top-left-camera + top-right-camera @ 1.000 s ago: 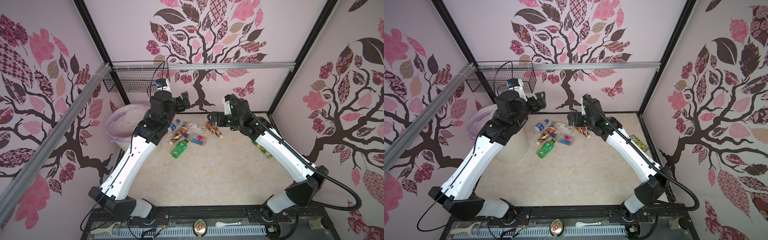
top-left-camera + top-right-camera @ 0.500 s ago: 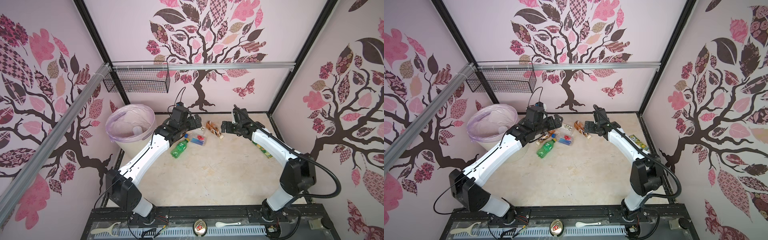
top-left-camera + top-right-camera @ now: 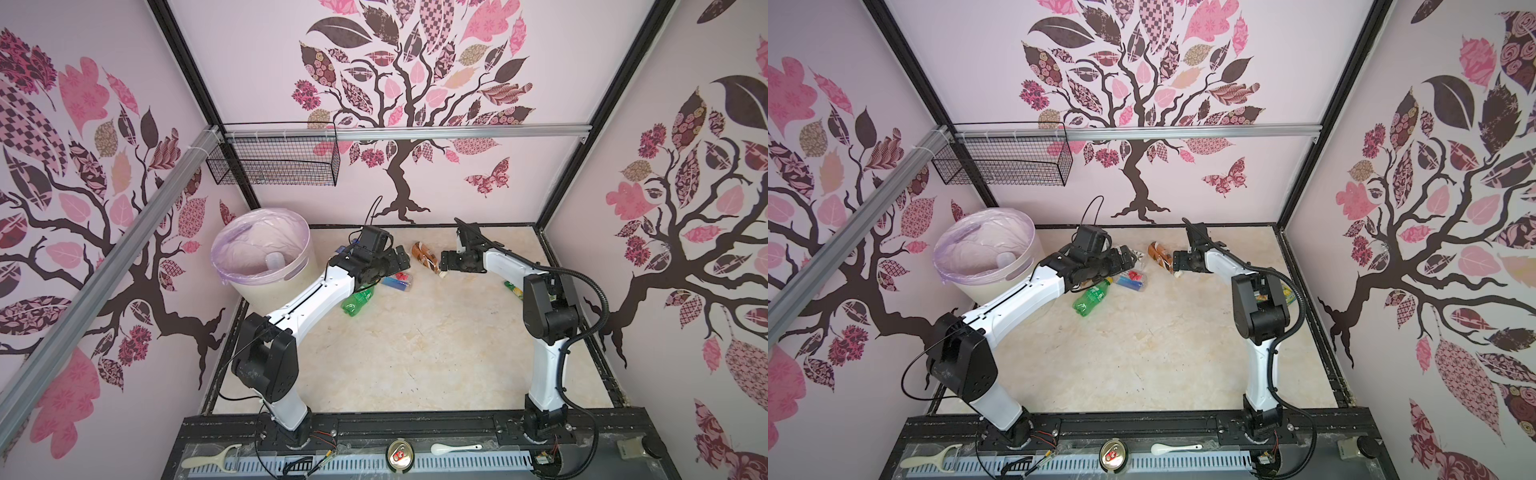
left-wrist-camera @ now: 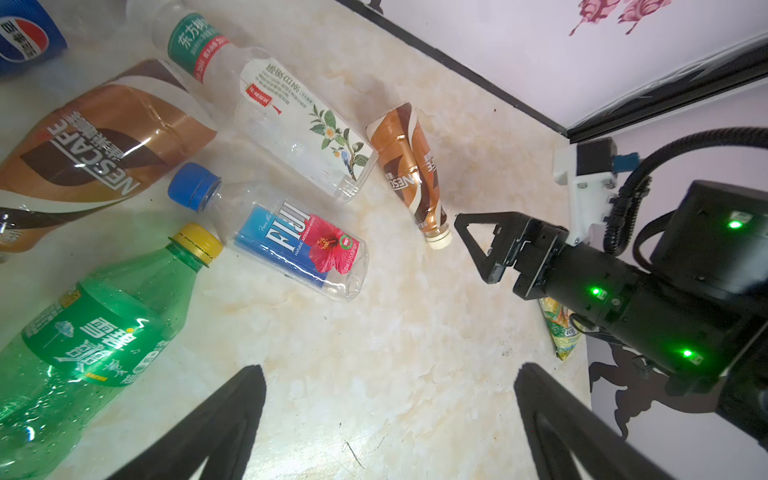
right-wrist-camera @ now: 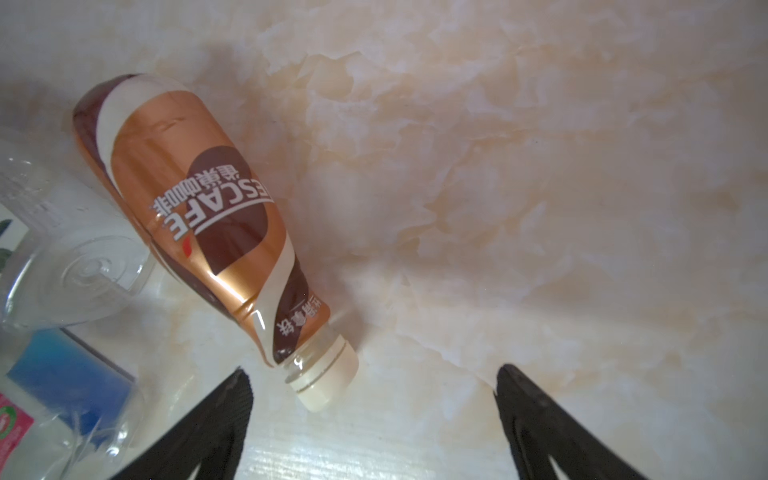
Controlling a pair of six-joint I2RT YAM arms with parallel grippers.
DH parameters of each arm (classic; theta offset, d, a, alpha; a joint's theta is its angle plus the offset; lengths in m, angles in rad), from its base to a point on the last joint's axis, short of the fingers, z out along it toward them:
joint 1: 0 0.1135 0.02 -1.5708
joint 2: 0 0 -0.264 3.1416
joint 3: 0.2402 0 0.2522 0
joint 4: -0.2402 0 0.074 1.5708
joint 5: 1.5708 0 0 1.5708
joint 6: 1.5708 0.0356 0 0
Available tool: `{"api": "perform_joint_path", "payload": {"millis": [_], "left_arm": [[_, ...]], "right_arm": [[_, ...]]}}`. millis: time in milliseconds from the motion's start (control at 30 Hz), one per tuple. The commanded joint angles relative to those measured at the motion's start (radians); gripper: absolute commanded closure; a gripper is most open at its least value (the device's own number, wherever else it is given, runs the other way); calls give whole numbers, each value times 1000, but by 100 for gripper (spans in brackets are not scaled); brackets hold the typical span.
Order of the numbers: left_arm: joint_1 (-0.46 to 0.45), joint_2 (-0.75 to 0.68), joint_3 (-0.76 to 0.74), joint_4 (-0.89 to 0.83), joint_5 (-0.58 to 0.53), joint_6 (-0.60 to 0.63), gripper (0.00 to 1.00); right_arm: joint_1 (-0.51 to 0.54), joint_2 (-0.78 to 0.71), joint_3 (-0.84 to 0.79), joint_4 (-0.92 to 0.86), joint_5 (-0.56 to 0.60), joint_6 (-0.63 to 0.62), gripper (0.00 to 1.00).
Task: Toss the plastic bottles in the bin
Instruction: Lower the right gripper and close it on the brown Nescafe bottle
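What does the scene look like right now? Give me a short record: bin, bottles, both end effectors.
bin: left rear corner, lined; looks like one pale bottle inside
loose bottles: six, lying down, clustered
left end effector: open, empty, over bare floor beside green bottle
right end effector: open around small brown bottle cap, not gripping
snack packet: near right wall, untouched

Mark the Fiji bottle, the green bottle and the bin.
Fiji bottle (image 4: 286, 237): left wrist view, blue label.
green bottle (image 4: 97, 334): left wrist view, green label.
bin (image 3: 266, 289): in a top view, outer wall.
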Motion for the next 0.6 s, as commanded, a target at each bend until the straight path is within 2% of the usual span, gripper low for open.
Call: {"api": "perform_joint_path", "payload": {"millis": [0, 133, 400, 567], "left_arm": [[-1, 43, 36, -21, 5, -14, 2], [10, 56, 59, -55, -12, -6, 2], [57, 56, 28, -74, -31, -21, 2], [63, 64, 30, -71, -27, -25, 2]], "right_arm": [[10, 98, 103, -32, -54, 11, 9], [10, 169, 185, -61, -113, 44, 13], [10, 188, 144, -28, -177, 100, 18], [10, 195, 147, -28, -179, 104, 21]]}}
